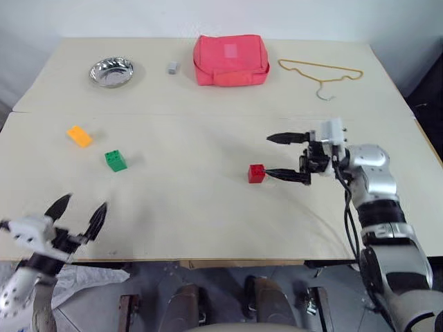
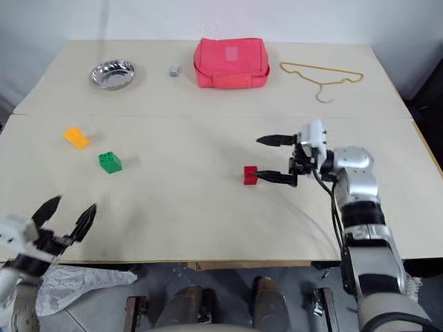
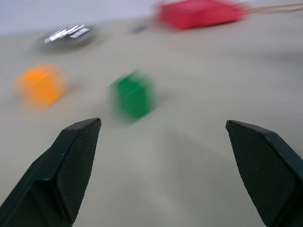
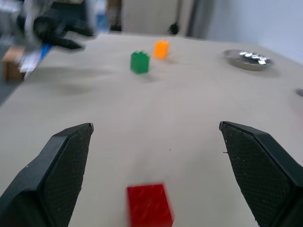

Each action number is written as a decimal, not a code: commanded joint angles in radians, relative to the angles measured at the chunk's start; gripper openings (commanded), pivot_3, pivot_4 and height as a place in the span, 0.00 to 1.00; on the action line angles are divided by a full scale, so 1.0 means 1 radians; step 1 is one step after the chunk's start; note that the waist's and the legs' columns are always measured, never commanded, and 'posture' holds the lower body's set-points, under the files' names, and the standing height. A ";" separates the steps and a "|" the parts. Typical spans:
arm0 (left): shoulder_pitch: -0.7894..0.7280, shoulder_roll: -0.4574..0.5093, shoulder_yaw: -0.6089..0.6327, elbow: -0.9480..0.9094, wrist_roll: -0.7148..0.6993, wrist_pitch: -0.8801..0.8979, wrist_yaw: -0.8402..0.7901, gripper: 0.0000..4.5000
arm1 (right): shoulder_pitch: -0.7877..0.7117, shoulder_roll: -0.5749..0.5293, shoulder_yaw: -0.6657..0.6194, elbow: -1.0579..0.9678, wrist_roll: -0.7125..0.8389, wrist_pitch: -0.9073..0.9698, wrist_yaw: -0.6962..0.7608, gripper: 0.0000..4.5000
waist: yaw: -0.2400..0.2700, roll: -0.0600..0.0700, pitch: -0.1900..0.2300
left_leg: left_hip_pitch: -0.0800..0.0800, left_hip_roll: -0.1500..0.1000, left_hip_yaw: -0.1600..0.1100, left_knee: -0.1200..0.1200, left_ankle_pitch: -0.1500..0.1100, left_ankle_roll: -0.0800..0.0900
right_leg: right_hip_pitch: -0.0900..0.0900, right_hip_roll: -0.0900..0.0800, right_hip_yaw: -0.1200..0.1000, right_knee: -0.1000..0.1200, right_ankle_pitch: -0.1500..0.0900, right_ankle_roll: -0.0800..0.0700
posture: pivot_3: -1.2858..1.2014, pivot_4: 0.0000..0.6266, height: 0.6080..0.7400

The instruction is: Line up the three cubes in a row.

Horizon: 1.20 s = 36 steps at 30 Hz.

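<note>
The red cube [image 1: 257,173] lies on the table right of centre, free, just ahead of my right gripper's near fingertip. My right gripper [image 1: 277,157] stands open beside it, pointing left; the red cube [image 4: 148,205] shows low between its fingers. The green cube [image 1: 115,160] and the orange-yellow cube [image 1: 79,135] rest at the left, close together on a slant. My left gripper [image 1: 78,212] hangs open at the table's near left edge, empty, with the green cube [image 3: 133,94] and orange-yellow cube [image 3: 41,85] ahead of it.
Along the far side sit a steel bowl [image 1: 111,72], a tiny grey block [image 1: 172,67], a pink pouch [image 1: 230,59] and a yellow wire hanger [image 1: 322,73]. A seam crosses the table [image 1: 208,228] beyond the cubes.
</note>
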 commanded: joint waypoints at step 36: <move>-0.700 -0.195 -0.311 0.031 0.300 0.568 0.816 0.74 | 0.209 -0.057 -0.091 -0.323 0.130 0.221 -0.049 1.00 | 0.052 -0.003 0.001 | -0.001 0.000 0.001 0.002 0.001 0.001 | 0.000 0.007 0.002 -0.002 0.003 0.001 | 0.52 0.24 1.00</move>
